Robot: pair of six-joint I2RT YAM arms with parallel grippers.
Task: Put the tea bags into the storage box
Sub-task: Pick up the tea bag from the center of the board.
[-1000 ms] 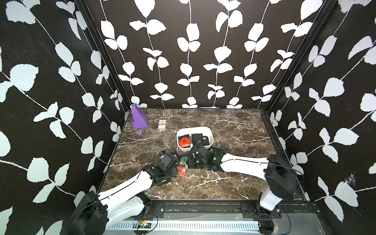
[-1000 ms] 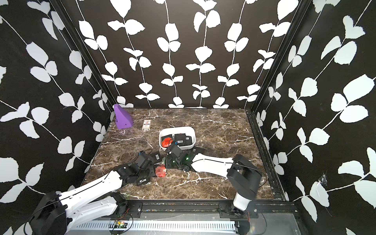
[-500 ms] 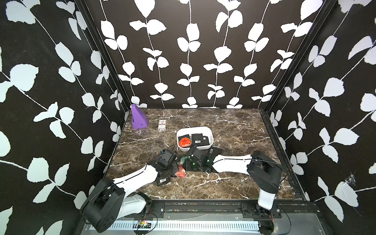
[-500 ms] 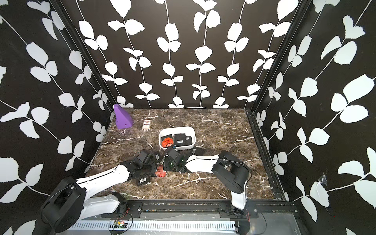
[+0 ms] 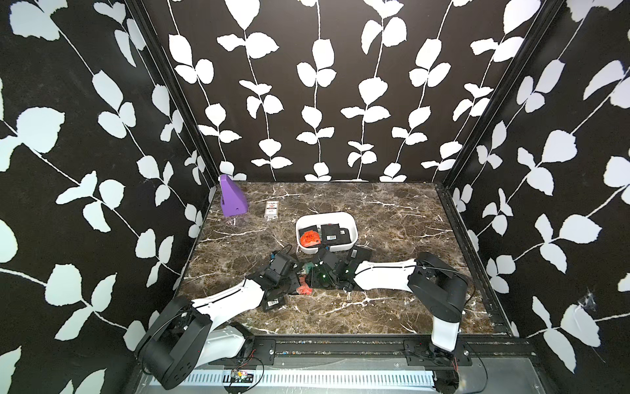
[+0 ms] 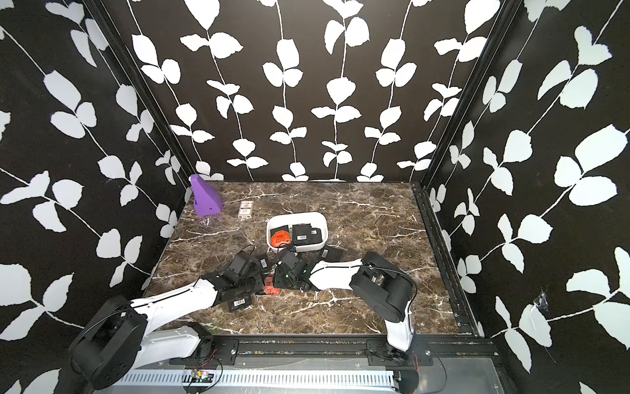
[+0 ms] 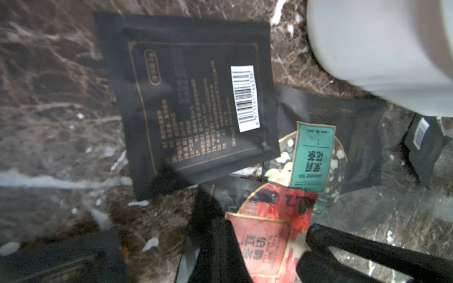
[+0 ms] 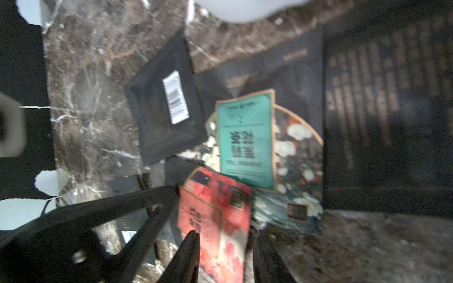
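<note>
Where both top views look down on the worktop (image 5: 392, 307), I see my left pincer (image 5: 294, 286) and my right pincer (image 5: 312, 283) meeting tip to tip over a loose heap of tea bags (image 5: 273, 303). The red tea bag (image 5: 304, 290) lies between the two pincers. The storage box (image 5: 325, 215) stands just beyond both of them, with several sachets inside it.

From the left wrist, my left pincer (image 7: 215, 220) is closed, its tips against one edge of the red tea bag (image 7: 267, 235). I cannot tell whether it actually pinches the foil. The right pincer (image 7: 305, 247) faces the opposite edge. Just ahead of the left pincer lie the green tea bag (image 7: 311, 156) and a black tea bag (image 7: 191, 98) with a barcode. The white wall of the storage box (image 7: 380, 49) stands past those.

From the right wrist, which is blurred, my right pincer (image 8: 225, 245) stands partly open. The near end of the red tea bag (image 8: 215, 208) sits in the gap, and neither finger clearly clamps it. The far end of this bag lies over the green tea bag (image 8: 245, 142), just ahead of the pincer.
</note>
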